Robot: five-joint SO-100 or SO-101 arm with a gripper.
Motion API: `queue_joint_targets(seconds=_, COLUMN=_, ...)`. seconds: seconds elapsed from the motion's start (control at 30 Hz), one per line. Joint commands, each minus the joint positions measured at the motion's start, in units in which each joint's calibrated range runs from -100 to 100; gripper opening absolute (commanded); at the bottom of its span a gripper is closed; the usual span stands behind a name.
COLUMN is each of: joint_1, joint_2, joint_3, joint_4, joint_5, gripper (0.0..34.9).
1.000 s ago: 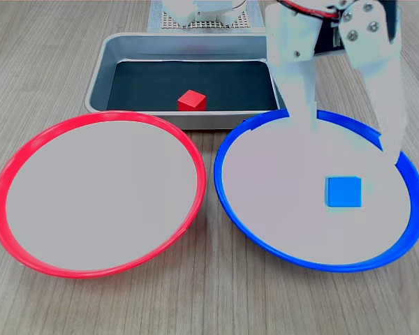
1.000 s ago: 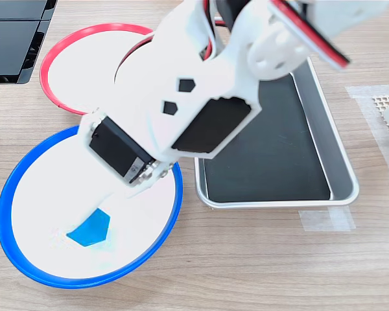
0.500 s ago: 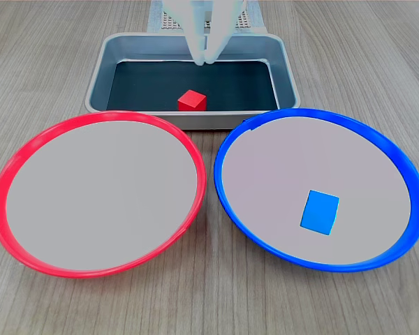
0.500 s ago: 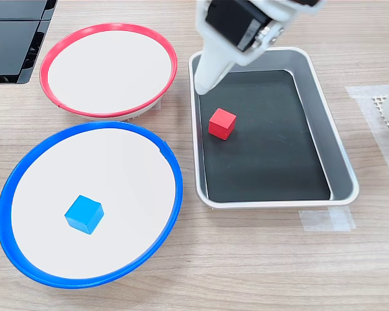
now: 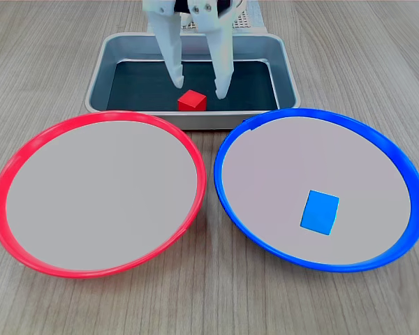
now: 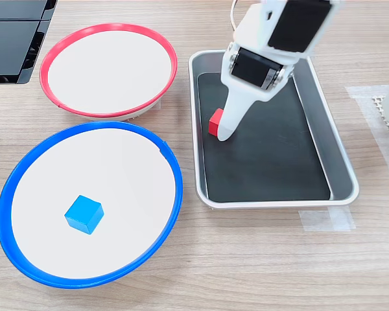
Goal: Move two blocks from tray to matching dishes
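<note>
Jaws spread over the red block

The gripper [image 5: 198, 87] straddles the red block [image 5: 192, 100], at the tray's [image 5: 98, 80] six o'clock edge (blue block [image 5: 320, 211] already dished); closing off-centre could nudge it against the rim.

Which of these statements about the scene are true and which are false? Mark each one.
1. The blue block lies in the blue dish. True.
2. The red block lies in the red dish. False: it sits in the tray.
3. The pincer is open above the red block. True.
4. The red dish holds a block. False: nothing lies in it.
5. The dishes stand stacked. False: they sit side by side.
</note>
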Motion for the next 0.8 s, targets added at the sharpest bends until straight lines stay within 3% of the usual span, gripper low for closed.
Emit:
queue_joint_targets(seconds=0.0, joint_1=-0.6, joint_2=2.9, joint_3=-1.4, joint_4=-2.7, joint_5=0.0, gripper=20.5)
queue_joint_targets(seconds=0.1, joint_1=-0.3, joint_2=5.9, joint_3=-2.8, joint_4=-4.1, joint_5=0.3, gripper=20.2)
queue_joint_targets(seconds=0.13, joint_1=-0.3, joint_2=6.8, joint_3=-3.2, joint_4=-4.6, joint_5=0.3, gripper=18.6)
queue_joint_targets(seconds=0.27, joint_1=-0.6, joint_2=8.2, joint_3=-5.1, joint_4=-5.0, joint_5=0.2, gripper=1.0)
queue_joint_targets(seconds=0.37, joint_1=-0.9, joint_2=7.1, joint_3=-8.9, joint_4=0.3, joint_5=0.3, gripper=0.3)
queue_joint_targets(seconds=0.57, joint_1=-2.8, joint_2=2.6, joint_3=-25.6, joint_4=23.6, joint_5=-0.2, gripper=0.2)
queue_joint_targets(seconds=0.67, joint_1=-3.6, joint_2=4.2, joint_3=-34.2, joint_4=22.0, joint_5=-7.5, gripper=0.2)
queue_joint_targets(seconds=0.77, joint_1=-0.8, joint_2=8.2, joint_3=-40.2, joint_4=13.0, joint_5=-13.5, gripper=0.1)
